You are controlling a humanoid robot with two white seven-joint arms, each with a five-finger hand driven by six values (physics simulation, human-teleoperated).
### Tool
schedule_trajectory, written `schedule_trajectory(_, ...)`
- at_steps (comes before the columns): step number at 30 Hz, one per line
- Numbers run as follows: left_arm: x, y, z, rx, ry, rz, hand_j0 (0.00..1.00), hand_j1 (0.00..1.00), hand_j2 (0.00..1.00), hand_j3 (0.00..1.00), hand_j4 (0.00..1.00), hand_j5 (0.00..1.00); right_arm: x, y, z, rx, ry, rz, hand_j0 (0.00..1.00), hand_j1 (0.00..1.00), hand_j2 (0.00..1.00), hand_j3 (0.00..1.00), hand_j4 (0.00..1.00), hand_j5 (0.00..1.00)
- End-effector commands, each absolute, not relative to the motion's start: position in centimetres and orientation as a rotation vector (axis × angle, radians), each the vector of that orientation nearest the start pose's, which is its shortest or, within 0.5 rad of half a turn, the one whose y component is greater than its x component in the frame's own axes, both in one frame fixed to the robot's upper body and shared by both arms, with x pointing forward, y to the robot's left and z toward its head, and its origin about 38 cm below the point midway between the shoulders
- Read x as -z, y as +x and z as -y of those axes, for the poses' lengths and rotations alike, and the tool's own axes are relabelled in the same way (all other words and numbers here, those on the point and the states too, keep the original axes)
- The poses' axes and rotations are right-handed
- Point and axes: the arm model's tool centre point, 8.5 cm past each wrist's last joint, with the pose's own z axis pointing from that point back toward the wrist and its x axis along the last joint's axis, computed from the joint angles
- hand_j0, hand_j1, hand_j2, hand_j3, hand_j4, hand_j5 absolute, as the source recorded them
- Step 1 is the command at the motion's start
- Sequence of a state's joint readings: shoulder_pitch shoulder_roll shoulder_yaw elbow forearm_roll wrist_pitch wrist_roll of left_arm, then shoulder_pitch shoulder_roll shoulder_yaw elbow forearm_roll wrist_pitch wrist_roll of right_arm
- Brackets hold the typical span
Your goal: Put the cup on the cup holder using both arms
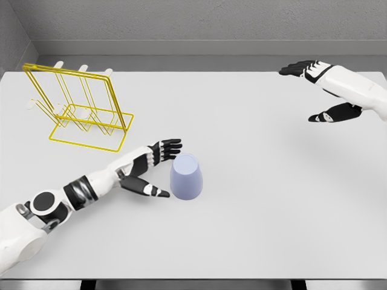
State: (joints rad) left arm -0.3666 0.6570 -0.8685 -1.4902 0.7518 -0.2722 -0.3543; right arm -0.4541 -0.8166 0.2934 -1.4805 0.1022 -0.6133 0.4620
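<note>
Head view: the pale lavender plastic cup point(186, 176) stands mouth-down on the white table point(254, 199), nearer the front edge than the back and a little left of the table's middle. The left hand point(147, 169) sits just beside the cup's left wall, fingers spread and thumb stretched low toward the cup's base; it holds nothing, and I cannot tell whether any fingertip touches the cup. The step in hand looks like the grasp. To do it well, the hand should slide further around the cup so fingers and thumb oppose each other across the wall, then close evenly; a push from one side alone could skate or tip the inverted cup. The yellow wire cup holder point(78, 109) with white-tipped pegs stands near the back-left corner, well apart from the cup, so the lift must clear the frame before the cup is seated over a peg. The right hand point(326, 90) hangs over the back-right area near the right edge, open and empty, well away from the cup. Count: one cup, one holder, two hands; the number of pegs is unclear from here.
</note>
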Motion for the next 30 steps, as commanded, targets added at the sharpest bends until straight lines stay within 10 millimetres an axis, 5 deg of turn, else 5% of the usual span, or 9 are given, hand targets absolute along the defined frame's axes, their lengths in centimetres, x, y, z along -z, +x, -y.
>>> schedule_trajectory(1, -7.9, 36.2, -20.7, 0.79, -0.708, 1.399, 1.0, 1.0, 1.0, 1.0, 1.0, 1.0, -26.0, 41.8, 34.7, -1.624, -0.347, 1.793, 1.0, 1.0, 1.0, 1.0, 1.0, 1.0)
schedule_trajectory(17, -8.0, 36.1, -18.2, 0.822, -0.743, 1.422, 1.0, 1.0, 1.0, 1.0, 1.0, 1.0, -25.9, 41.8, 34.7, -1.622, -0.345, 1.793, 1.0, 1.0, 1.0, 1.0, 1.0, 1.0)
schedule_trajectory(20, -8.1, 36.2, -18.1, 0.823, -0.745, 1.436, 0.87, 0.87, 0.87, 0.87, 0.87, 0.87, -26.0, 41.8, 34.7, -1.621, -0.346, 1.793, 1.0, 1.0, 1.0, 1.0, 1.0, 1.0)
schedule_trajectory(30, -8.0, 35.8, -16.9, 0.884, -0.742, 1.458, 0.67, 0.67, 0.67, 0.67, 0.67, 0.67, -25.8, 41.7, 34.8, -1.621, -0.344, 1.788, 1.0, 1.0, 1.0, 1.0, 1.0, 1.0)
